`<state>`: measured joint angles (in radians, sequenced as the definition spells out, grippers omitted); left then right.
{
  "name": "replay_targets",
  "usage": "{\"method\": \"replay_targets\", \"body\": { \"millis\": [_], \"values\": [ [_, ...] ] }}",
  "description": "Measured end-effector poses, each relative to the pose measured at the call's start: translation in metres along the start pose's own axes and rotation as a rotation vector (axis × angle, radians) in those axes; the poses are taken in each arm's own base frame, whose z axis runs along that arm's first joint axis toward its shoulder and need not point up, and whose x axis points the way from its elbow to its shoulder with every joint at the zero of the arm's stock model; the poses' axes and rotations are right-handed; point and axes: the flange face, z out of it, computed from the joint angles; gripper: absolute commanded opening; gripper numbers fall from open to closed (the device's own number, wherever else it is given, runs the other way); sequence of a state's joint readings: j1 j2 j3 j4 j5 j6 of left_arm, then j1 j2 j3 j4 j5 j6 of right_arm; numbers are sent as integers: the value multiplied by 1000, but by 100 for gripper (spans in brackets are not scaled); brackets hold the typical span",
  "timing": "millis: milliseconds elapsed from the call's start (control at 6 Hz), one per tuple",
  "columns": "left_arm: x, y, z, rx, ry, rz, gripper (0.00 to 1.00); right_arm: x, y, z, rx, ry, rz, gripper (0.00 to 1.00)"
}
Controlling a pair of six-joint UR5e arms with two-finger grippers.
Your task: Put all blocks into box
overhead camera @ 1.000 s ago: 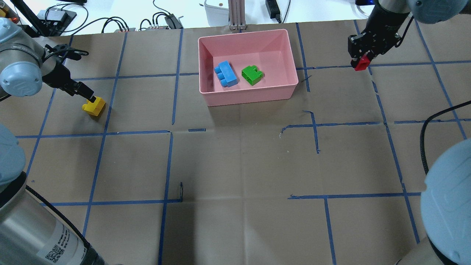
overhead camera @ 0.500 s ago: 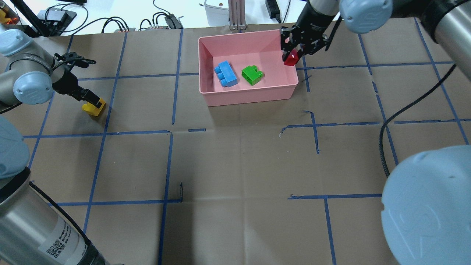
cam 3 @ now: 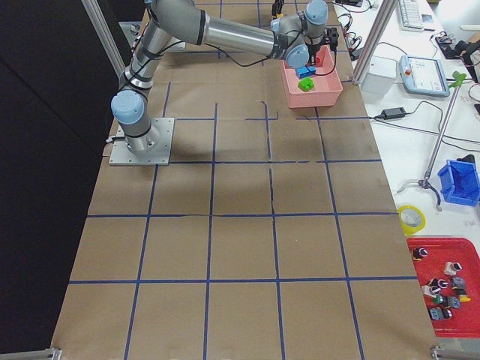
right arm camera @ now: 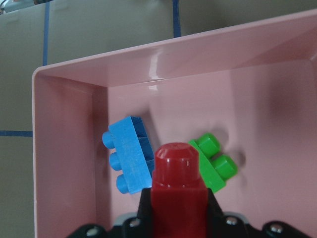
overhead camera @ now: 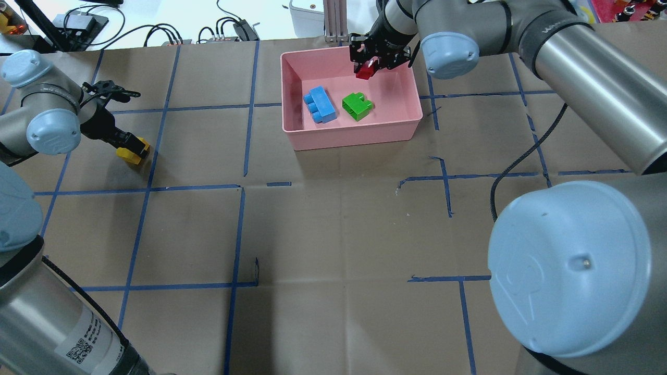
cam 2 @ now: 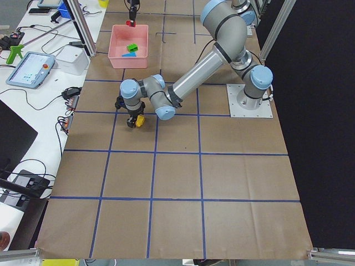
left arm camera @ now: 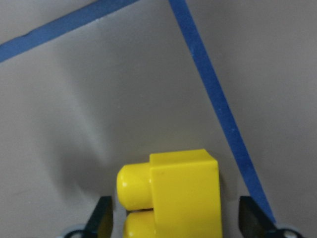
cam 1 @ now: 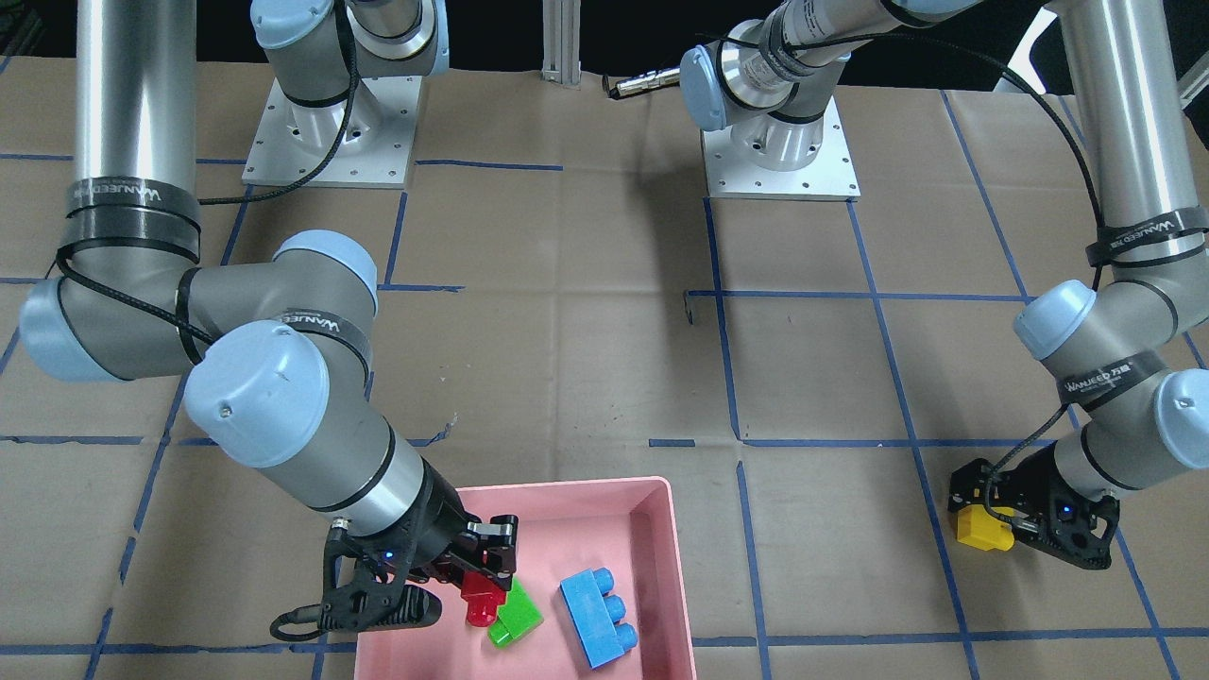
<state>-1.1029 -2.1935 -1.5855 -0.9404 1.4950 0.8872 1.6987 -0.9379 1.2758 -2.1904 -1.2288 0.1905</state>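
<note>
The pink box [overhead camera: 354, 139] stands at the table's far middle. A blue brick [overhead camera: 319, 104] and a green brick [overhead camera: 357, 106] lie inside it. My right gripper [overhead camera: 367, 67] is shut on the small red brick [overhead camera: 366, 71] and holds it above the box's far part; the right wrist view shows the red brick [right arm camera: 177, 183] over the blue brick [right arm camera: 130, 156] and green brick [right arm camera: 213, 166]. My left gripper [overhead camera: 134, 148] is open and straddles the yellow brick [overhead camera: 126, 154] on the paper at far left. In the left wrist view small gaps show between its fingers and the brick [left arm camera: 173, 193].
Brown paper with blue tape lines covers the table. Cables and devices [overhead camera: 229, 28] lie beyond the far edge. My right arm's links [overhead camera: 568, 67] reach across the right half, with a black cable [overhead camera: 526, 156] hanging over the table.
My right gripper has carried the red brick left from the far right to above the box. My left gripper has come down around the yellow brick.
</note>
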Motion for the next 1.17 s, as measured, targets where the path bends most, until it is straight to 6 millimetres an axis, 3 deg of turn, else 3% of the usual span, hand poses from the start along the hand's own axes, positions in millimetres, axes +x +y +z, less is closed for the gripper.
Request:
{"method": "replay_targets", "body": {
  "millis": [167,333,500,667,833,1167],
  "values": [
    [-1,0,-1,2,-5,2,17,-1,-1,11,14,-3,-12,99],
    [-2,-1,-4,6,-11,3,5,1,-3,18,28,-5,-22,100],
    [-5,-4,-13,19,-24,1,2,2,-4,21,36,-4,-27,100],
    [-10,-11,-38,48,-57,-7,2,2,-4,21,39,0,-29,100],
    [-16,-21,-81,80,-88,-37,2,2,-4,16,42,6,-39,100],
    [-19,-41,-169,80,-60,-202,2,17,0,-29,-8,89,-96,100]
  ]
}}
